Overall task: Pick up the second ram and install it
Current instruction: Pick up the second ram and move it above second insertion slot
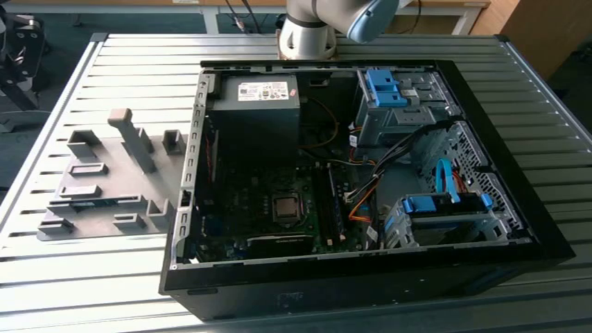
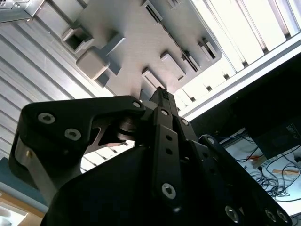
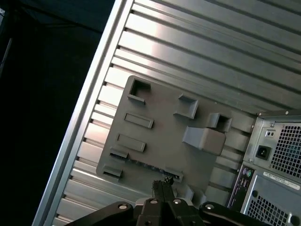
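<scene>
Slatted counter (image 1: 120, 62) bears the holder (image 3: 160, 127) with the ram (image 3: 148, 165) slotted in it; the jaws, pressed together above, would need spreading and squaring to its long edges.

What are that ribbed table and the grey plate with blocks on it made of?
The table looks like bare aluminium: ribbed slats with a brushed, silvery sheen. The holder plate is probably matte grey plastic: a dull, even colour with no glints.
</scene>
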Available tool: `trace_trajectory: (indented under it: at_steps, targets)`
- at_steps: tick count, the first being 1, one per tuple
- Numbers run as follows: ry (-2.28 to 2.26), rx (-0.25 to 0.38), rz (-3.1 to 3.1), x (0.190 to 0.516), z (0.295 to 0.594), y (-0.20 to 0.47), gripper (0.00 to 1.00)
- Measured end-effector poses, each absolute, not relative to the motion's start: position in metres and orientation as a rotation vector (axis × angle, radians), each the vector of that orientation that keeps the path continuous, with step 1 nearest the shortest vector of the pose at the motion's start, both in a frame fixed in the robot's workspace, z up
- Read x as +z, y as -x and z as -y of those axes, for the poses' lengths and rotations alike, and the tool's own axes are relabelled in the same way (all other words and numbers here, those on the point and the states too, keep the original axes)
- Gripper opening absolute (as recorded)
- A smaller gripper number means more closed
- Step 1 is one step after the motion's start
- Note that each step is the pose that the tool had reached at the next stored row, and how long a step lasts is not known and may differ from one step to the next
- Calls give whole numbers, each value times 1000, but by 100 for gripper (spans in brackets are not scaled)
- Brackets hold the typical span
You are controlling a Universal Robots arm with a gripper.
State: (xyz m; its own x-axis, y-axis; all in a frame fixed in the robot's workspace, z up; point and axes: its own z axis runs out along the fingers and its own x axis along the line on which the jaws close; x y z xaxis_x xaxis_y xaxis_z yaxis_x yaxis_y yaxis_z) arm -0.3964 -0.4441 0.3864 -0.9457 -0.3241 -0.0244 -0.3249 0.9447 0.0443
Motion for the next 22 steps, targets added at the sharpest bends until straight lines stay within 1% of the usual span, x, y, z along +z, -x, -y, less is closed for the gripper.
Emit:
trace_trajectory:
  at_steps: [22]
  targets:
    - [752,77,-3036,386,444,400,11]
